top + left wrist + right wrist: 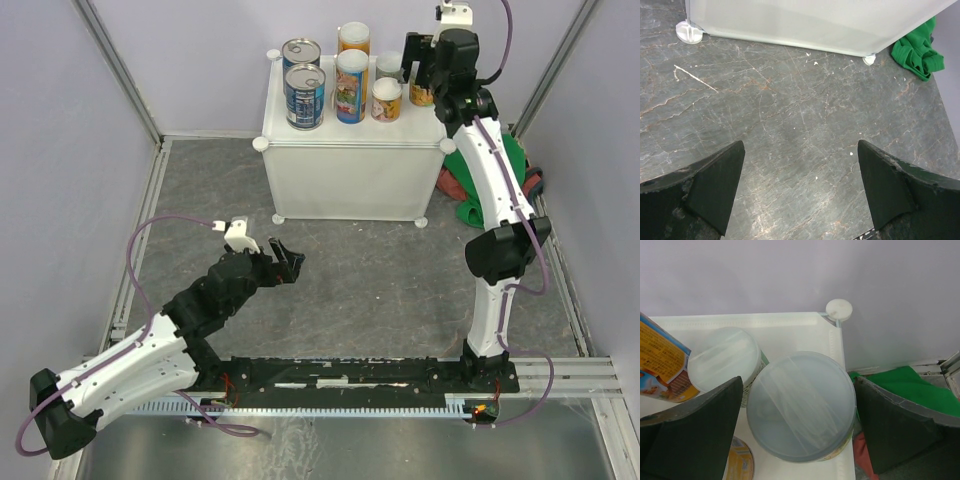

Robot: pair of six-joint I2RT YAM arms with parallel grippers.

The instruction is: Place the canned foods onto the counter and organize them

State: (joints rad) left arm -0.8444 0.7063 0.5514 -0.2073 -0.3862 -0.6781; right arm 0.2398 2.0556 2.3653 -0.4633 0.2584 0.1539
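The white counter (pixel 350 178) stands at the back, and its top shows in the right wrist view (pixel 795 332). On it stand two dark blue cans (pixel 305 96), two tall yellow-labelled cans (pixel 351 86) and several small pale-lidded cans (pixel 386 100). My right gripper (pixel 421 72) is open and straddles a pale-lidded can (pixel 801 405) that stands at the counter's right edge; its fingers (pixel 715 425) sit close on both sides. Another pale-lidded can (pixel 725 357) stands just to its left. My left gripper (pixel 290 262) is open and empty, low over the dark floor (pixel 800 115) in front of the counter.
A green cloth (pixel 515 160) with something red (pixel 452 185) lies on the floor right of the counter, under the right arm; it also shows in the left wrist view (pixel 920 47). The counter's front wall (pixel 815 20) and a foot (pixel 689 32) face the left gripper.
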